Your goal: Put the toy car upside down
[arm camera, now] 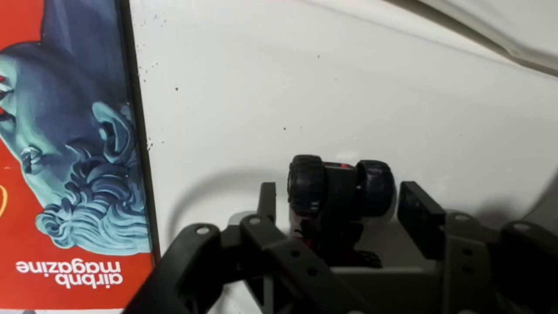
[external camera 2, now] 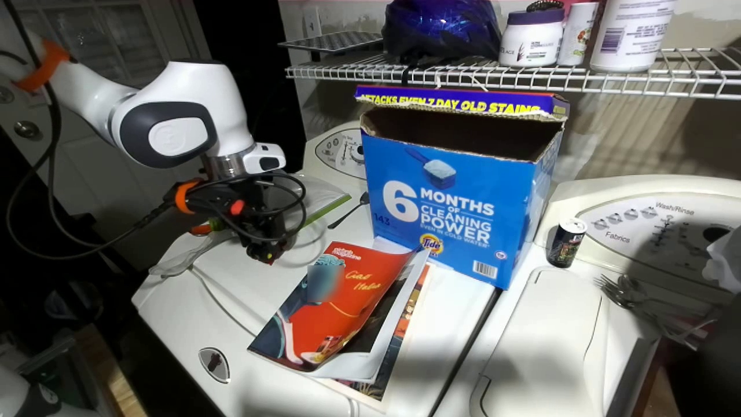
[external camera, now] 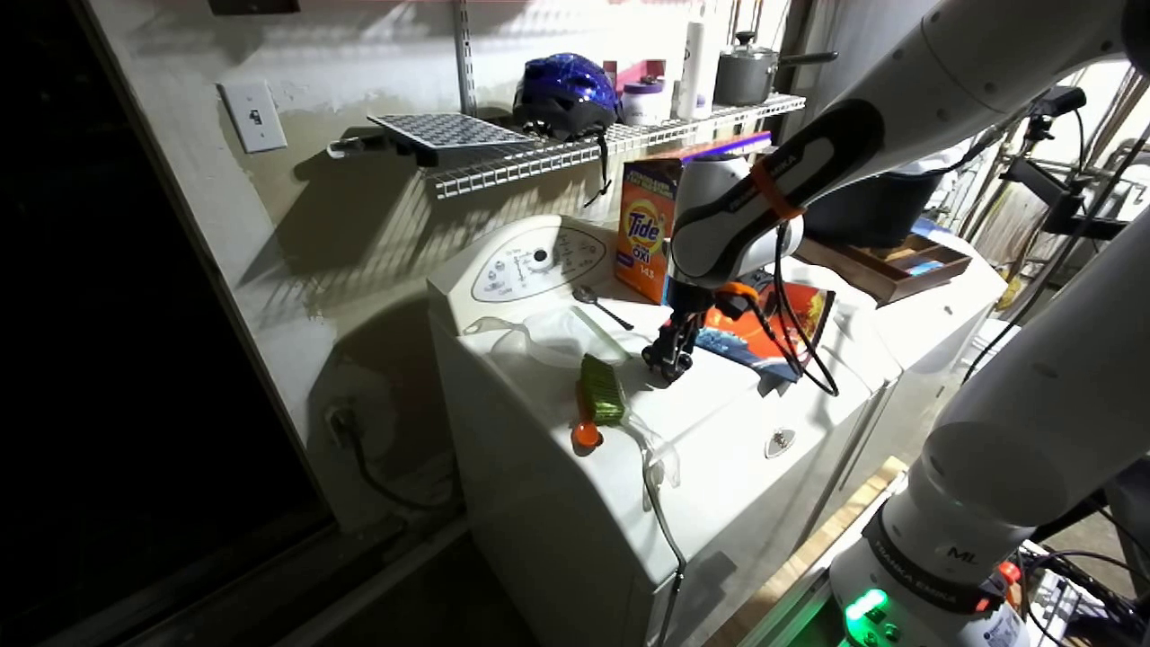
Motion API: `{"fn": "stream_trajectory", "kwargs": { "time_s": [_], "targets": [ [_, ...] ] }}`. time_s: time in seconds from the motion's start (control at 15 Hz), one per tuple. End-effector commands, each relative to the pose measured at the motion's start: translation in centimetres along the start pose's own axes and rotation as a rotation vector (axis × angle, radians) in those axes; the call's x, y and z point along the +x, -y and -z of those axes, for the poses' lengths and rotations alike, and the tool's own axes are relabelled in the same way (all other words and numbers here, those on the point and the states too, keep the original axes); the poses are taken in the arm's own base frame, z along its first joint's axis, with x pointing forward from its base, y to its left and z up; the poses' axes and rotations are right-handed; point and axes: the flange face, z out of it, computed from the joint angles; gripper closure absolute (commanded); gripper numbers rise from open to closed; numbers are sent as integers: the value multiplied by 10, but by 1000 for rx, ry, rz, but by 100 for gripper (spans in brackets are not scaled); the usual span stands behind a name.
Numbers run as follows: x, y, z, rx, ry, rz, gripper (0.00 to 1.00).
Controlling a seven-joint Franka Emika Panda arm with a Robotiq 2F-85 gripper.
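Gripper straddles toy car (dark-wheeled, red-flecked).

In an exterior view, gripper points down over white machine top, contact unclear. Red-covered magazine lies near it. Open blue box stands just behind magazine. Wire shelf higher up holds blue helmet, white jar. Dark can upright near box.

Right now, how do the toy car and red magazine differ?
The toy car is mostly dark; the magazine, red and blue. The car is chunky and wheeled; the magazine, thin. The car sits within the open hand, the magazine outside it. Both rest on the white machine.
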Motion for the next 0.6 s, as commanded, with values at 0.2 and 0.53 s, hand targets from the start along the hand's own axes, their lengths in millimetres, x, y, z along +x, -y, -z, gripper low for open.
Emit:
{"fn": "stream_trajectory", "kwargs": {
  "time_s": [0.2, 0.53],
  "targets": [
    [-9, -2, 33, -44, -56, -1, 0],
    [-14, 1, 72, -75, -88, 1, 0]
  ]
}}
